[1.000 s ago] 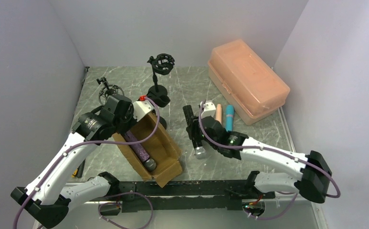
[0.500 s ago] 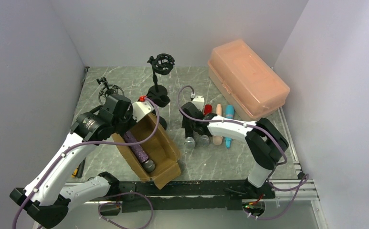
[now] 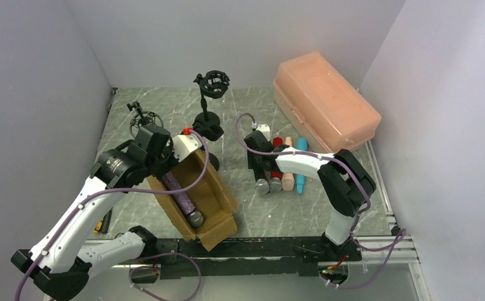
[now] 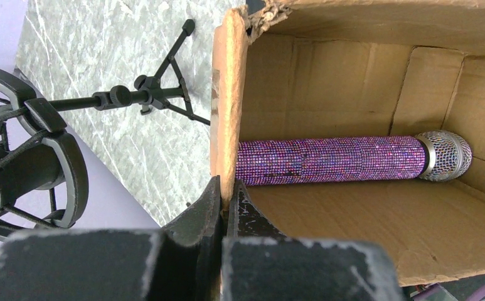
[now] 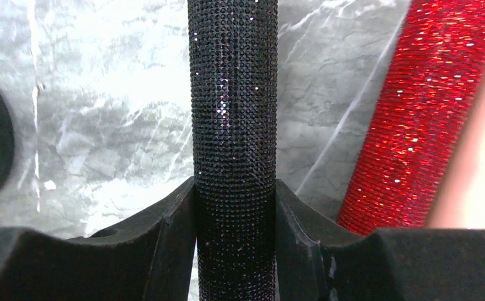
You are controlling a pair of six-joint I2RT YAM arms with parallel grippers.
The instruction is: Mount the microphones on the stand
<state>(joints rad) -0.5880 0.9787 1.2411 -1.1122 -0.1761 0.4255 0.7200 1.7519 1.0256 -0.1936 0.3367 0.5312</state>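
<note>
My right gripper [image 3: 260, 152] [image 5: 234, 207] is shut on the handle of the glittery black microphone [image 3: 262, 179] [image 5: 233, 113], which points toward me with its grey head nearest. Right beside it lie the red microphone [image 3: 276, 182] [image 5: 415, 113], the peach one [image 3: 288, 179] [image 5: 478, 188] and the light blue one [image 3: 301, 164]. My left gripper [image 3: 164, 152] [image 4: 226, 194] is shut on the side wall of an open cardboard box [image 3: 218, 194] [image 4: 224, 113]. The purple microphone [image 3: 180, 194] [image 4: 340, 160] lies inside the box. A tall stand [image 3: 209, 88] with a shock mount is upright at the back.
A small tripod stand [image 3: 141, 119] [image 4: 26, 163] with a shock mount is at the back left, close to my left gripper. A large pink plastic case [image 3: 324, 106] fills the back right. A yellow-handled tool [image 3: 105, 221] lies under my left arm.
My right arm has folded in, lowering the black microphone to right beside the red one. My left gripper has stayed on the box wall.
</note>
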